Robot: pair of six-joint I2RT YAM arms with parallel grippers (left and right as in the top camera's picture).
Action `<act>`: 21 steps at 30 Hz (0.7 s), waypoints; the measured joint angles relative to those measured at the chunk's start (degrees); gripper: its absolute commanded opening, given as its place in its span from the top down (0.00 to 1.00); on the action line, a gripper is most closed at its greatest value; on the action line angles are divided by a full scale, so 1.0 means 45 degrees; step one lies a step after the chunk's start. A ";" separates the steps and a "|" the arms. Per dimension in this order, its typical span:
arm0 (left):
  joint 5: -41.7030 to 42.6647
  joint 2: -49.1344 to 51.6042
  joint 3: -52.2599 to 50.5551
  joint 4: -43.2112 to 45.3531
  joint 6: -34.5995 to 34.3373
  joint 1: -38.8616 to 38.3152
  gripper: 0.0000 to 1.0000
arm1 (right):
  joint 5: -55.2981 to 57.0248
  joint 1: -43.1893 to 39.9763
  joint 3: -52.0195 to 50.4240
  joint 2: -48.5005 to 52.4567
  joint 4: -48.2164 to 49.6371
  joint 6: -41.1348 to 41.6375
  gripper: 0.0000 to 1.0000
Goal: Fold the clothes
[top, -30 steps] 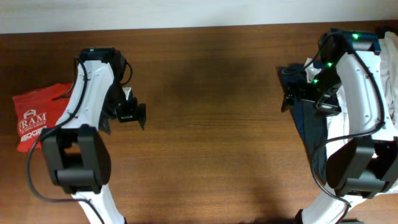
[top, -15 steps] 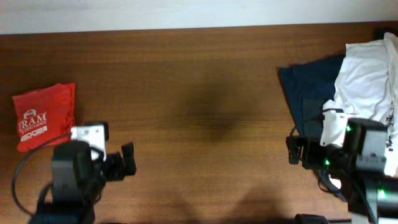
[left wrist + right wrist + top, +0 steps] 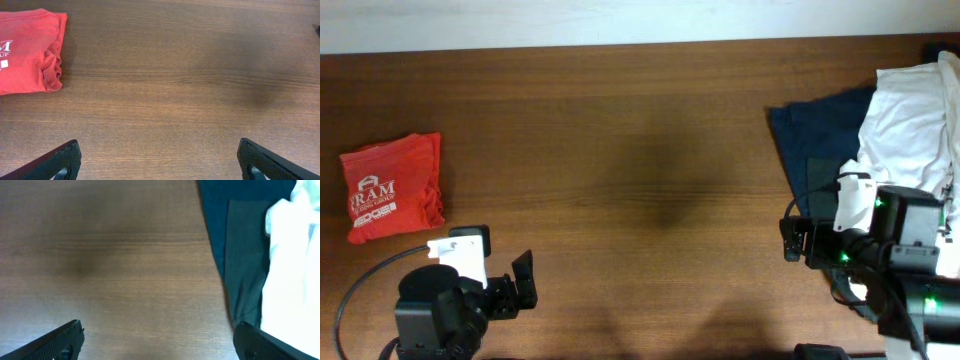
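Left pincer (image 3: 158,152) spread wide, empty, hovering well above the table; right pincer (image 3: 159,330) likewise spread, empty.

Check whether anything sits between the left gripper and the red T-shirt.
Nothing visible does. Only bare table lies between the open left gripper and the folded red T-shirt, which sits at the upper left in the wrist view.

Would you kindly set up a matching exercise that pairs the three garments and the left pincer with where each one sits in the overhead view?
Things:
1. red T-shirt
2. navy garment
3. white garment
4. left pincer

Places and states:
A. far right, lying partly on top of another garment
B. bottom left, open and holding nothing
C. left side, folded into a compact bundle
D. right side, partly covered by another garment

Pairs: 1-C, 2-D, 3-A, 4-B
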 measured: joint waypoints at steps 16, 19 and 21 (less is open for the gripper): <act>-0.0034 0.0000 -0.0092 -0.0005 0.0000 0.0000 0.01 | 0.0617 0.1127 -1.2740 -1.0443 1.5013 -0.0748 0.01; -0.0034 0.0000 -0.0092 -0.0010 0.0000 0.0000 0.01 | 0.1501 0.1127 -1.2852 -1.0477 1.3673 -0.1248 0.01; -0.0034 0.0000 -0.0092 0.0005 0.0000 0.0000 0.01 | 0.1744 0.1219 -1.2862 -1.0443 1.3007 -0.1447 0.01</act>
